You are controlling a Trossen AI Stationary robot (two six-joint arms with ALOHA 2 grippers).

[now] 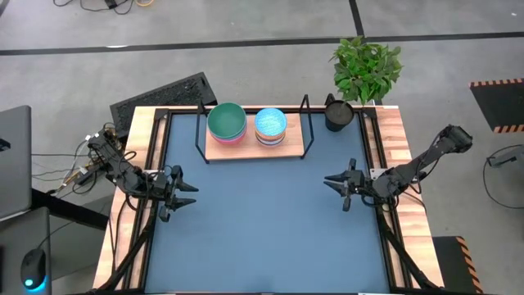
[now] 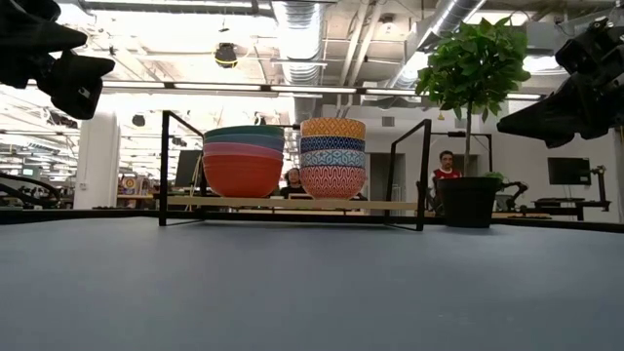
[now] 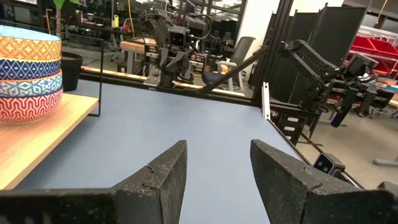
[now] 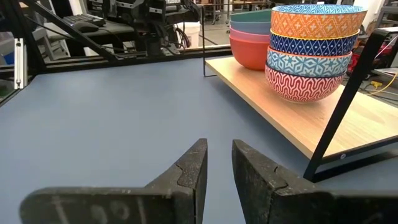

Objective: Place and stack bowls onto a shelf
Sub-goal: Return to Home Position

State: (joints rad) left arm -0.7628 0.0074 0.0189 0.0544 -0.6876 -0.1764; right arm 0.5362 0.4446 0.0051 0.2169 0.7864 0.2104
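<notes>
From above I see two bowl tops on the shelf [image 1: 246,152]. The level view reveals a plain stack [image 2: 243,161] and a patterned stack [image 2: 332,156]. Left gripper [image 3: 219,146] jaws partly open, right gripper [image 4: 219,144] jaws narrowly parted, both over the worktop [image 1: 262,238].

A dark blue mat [image 1: 262,221] is laid over a table [image 1: 141,156] edged in light wood. A black pot [image 1: 338,114] is set at its far right corner, with a leafy green plant [image 1: 366,67] growing in it. A dark flat panel [image 1: 164,94] is seen beyond the far left corner, and a computer mouse [image 1: 33,266] off to the left. In the low view, a person in red [image 2: 446,172] is seen in the room behind.
</notes>
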